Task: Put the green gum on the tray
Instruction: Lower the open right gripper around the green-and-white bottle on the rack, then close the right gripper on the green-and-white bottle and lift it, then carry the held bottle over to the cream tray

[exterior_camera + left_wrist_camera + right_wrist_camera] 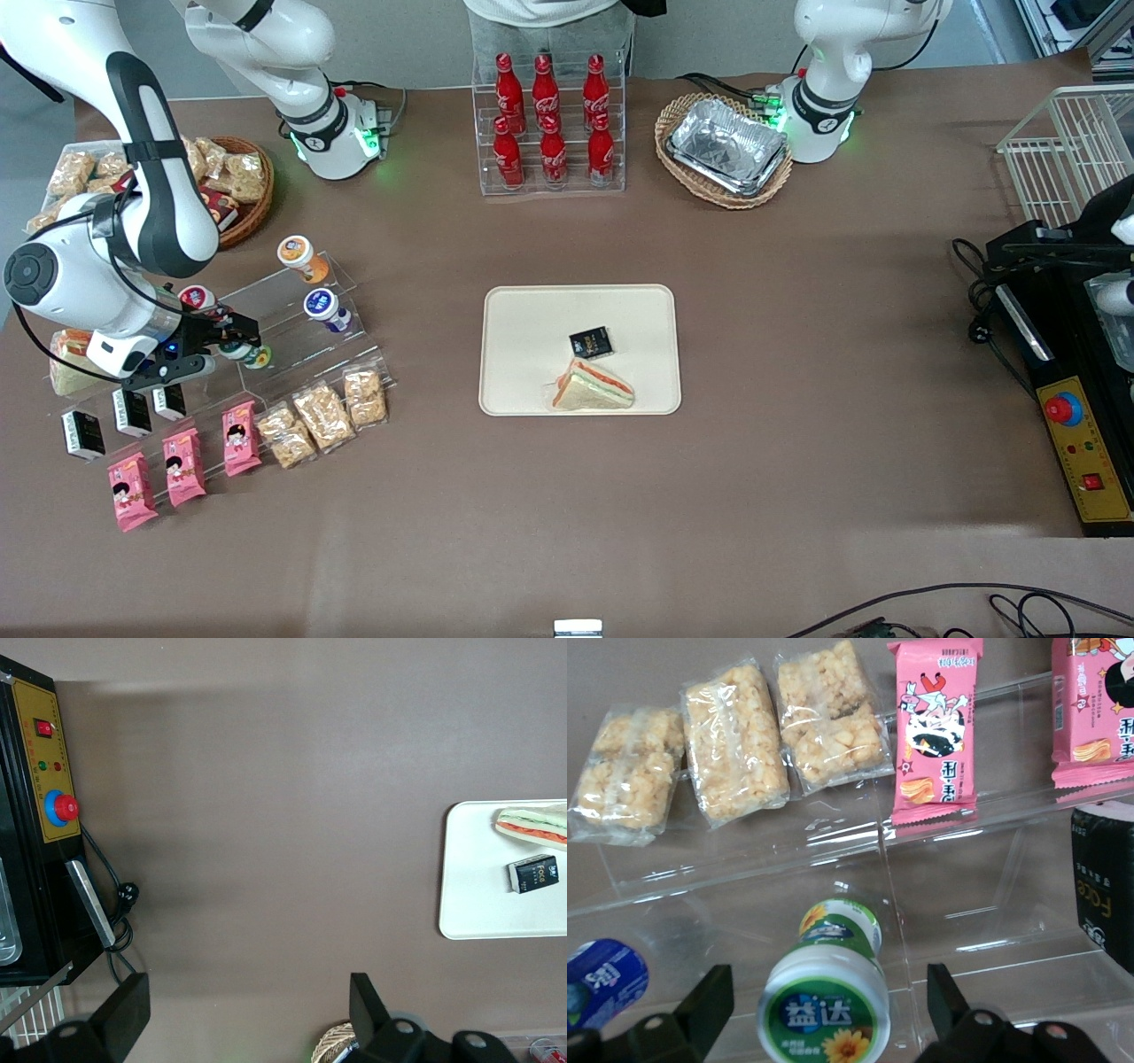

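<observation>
I see a sandwich (593, 388) with a black packet (591, 341) just beside it, red bottles (551, 124) farther from the camera.

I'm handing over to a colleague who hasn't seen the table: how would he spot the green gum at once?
Start at the clear stepped display rack toward the working arm's end of the table. The green gum lies on its middle step, between the open fingers of the tool. It alone has a green-and-white lid; the other canisters are blue, orange and red.
</observation>
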Robot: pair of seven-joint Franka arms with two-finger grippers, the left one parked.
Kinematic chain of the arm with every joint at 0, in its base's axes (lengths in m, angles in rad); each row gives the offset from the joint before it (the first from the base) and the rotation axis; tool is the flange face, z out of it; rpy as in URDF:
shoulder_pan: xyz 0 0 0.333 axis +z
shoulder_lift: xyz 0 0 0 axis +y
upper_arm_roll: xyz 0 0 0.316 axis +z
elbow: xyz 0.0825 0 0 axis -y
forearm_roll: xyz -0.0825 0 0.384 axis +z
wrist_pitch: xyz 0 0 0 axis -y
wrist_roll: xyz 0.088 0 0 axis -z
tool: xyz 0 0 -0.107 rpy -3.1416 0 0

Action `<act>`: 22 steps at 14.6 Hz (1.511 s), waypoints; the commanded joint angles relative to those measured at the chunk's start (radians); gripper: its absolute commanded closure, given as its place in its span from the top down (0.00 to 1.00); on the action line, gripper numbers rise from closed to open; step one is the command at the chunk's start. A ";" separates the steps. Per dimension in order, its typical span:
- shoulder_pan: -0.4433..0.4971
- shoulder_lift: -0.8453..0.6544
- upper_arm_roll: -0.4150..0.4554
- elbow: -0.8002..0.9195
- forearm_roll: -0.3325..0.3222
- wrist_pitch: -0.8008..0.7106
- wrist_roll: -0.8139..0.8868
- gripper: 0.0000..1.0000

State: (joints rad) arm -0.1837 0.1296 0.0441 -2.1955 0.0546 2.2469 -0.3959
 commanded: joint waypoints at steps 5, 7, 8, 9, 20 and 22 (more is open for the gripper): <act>0.003 0.015 -0.003 -0.007 0.021 0.031 -0.011 0.15; 0.003 0.018 -0.003 -0.006 0.019 0.031 -0.011 0.14; 0.003 0.016 -0.003 -0.006 0.019 0.031 -0.011 0.13; 0.004 0.010 -0.003 -0.003 0.019 0.028 -0.012 0.09; 0.021 -0.133 -0.001 0.594 0.002 -0.829 0.014 0.09; 0.047 -0.177 0.045 0.599 0.018 -0.872 0.201 0.09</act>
State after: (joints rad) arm -0.1665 -0.0430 0.0458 -1.6561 0.0566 1.4559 -0.3739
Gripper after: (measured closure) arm 0.414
